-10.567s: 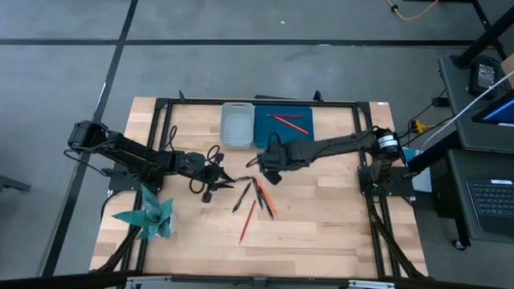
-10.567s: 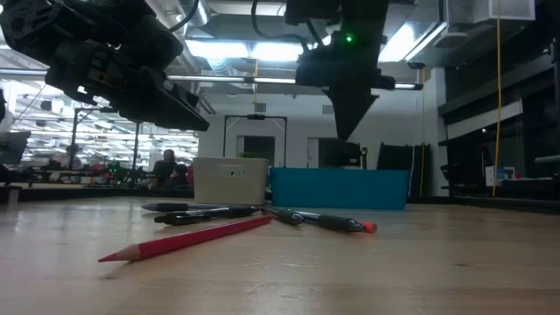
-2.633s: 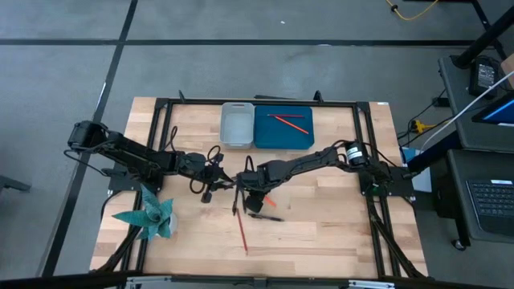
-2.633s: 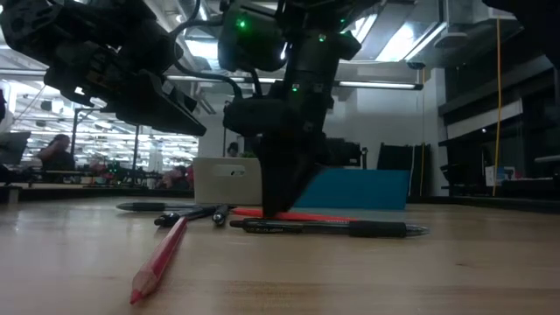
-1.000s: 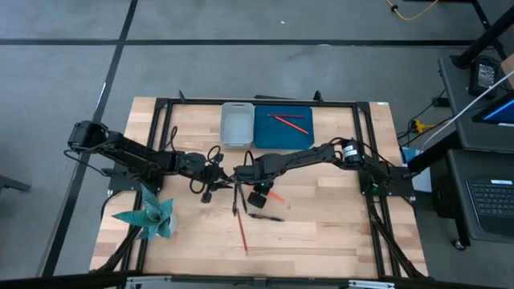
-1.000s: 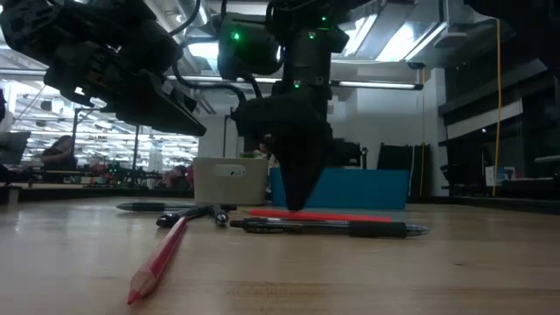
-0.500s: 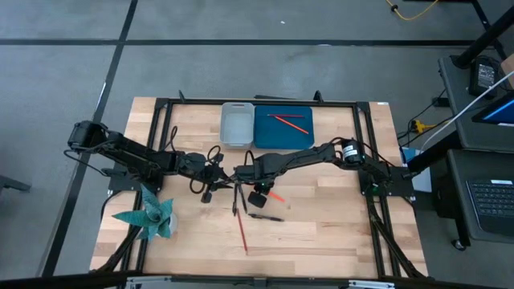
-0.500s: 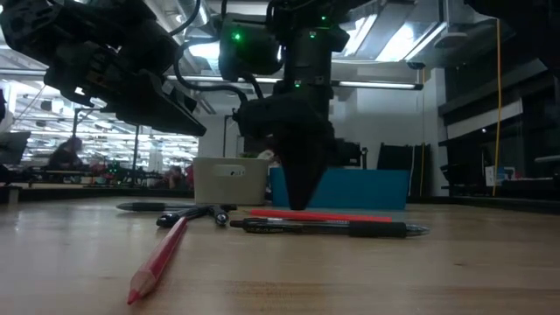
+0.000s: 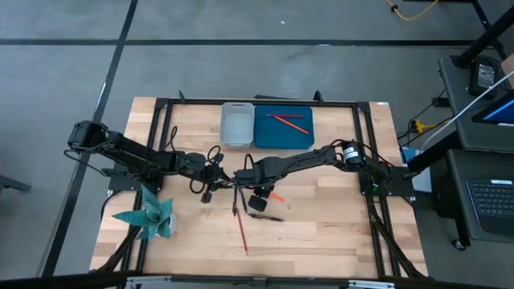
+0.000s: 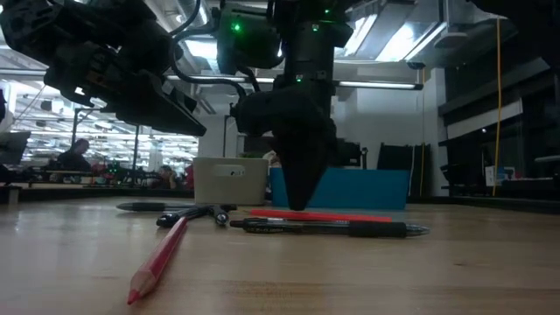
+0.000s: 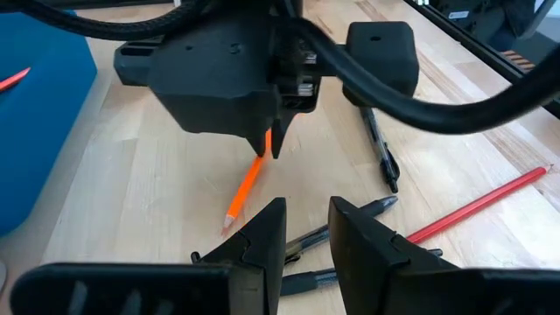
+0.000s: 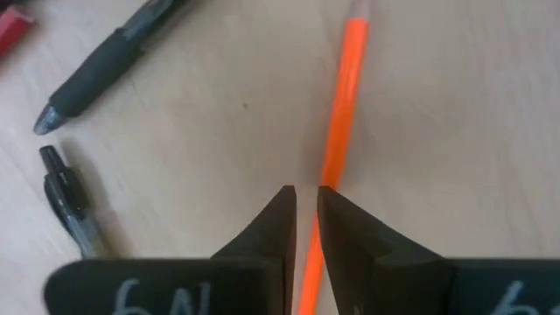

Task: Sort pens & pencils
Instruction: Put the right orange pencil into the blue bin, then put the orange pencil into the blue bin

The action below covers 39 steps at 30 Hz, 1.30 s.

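An orange pencil (image 12: 343,105) lies flat on the table. My right gripper (image 12: 306,199) points straight down over its middle, and the fingers are shut to a narrow slit. Its tip (image 10: 297,206) stands at table height by the pencil (image 10: 319,215). Black pens (image 11: 378,147) (image 10: 332,227) and a red pencil (image 9: 242,231) lie loose around it. My left gripper (image 11: 306,229) is open and hovers low over two black pens (image 11: 337,234), just left of the right gripper. Two red pencils (image 9: 287,121) lie in the blue tray (image 9: 303,138). My right gripper comes at the orange pencil from above, and one fingertip (image 12: 337,206) stands over the shaft's middle (image 12: 330,171). Wood shows in the slit between the fingers. I cannot tell whether the fingertip touches the pencil, which lies flat on the table.
A grey tray (image 9: 237,136) sits beside the blue tray at the far edge. A teal folded object (image 9: 148,215) lies near the left front of the table. Bare wood stretches right of the pens and along the near edge.
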Each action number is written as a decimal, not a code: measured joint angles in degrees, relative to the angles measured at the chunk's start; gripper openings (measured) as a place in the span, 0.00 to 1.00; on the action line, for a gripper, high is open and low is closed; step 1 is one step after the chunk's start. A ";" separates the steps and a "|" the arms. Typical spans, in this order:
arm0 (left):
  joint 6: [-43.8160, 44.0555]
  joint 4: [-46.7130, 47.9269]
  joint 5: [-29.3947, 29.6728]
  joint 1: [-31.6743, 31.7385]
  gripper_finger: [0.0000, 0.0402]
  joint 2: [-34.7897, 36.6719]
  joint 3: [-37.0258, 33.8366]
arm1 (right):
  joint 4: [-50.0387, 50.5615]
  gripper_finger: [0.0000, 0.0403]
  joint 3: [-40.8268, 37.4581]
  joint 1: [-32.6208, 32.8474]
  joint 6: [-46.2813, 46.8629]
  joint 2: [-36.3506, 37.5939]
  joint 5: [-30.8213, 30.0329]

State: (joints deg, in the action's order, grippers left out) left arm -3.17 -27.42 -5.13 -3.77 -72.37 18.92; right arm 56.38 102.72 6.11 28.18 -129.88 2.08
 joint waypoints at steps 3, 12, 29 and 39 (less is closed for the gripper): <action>0.01 -0.02 0.00 0.00 0.21 -0.01 0.00 | -0.13 0.13 0.00 0.13 0.00 -0.67 -0.43; 0.01 -0.01 0.00 -0.01 0.21 -0.01 0.00 | 0.43 0.13 0.33 0.11 -0.20 -3.41 -0.86; -0.01 0.44 0.00 0.00 0.21 0.00 0.00 | 15.46 0.28 7.17 0.17 -1.48 -3.74 -12.24; -0.36 1.14 0.00 0.00 0.21 0.01 0.00 | 15.93 0.43 6.78 -1.11 -1.57 -3.67 -12.04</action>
State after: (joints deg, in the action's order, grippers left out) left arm -3.53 -26.28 -5.13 -3.77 -72.36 18.92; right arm 72.31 109.49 5.00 26.62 -133.56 -9.97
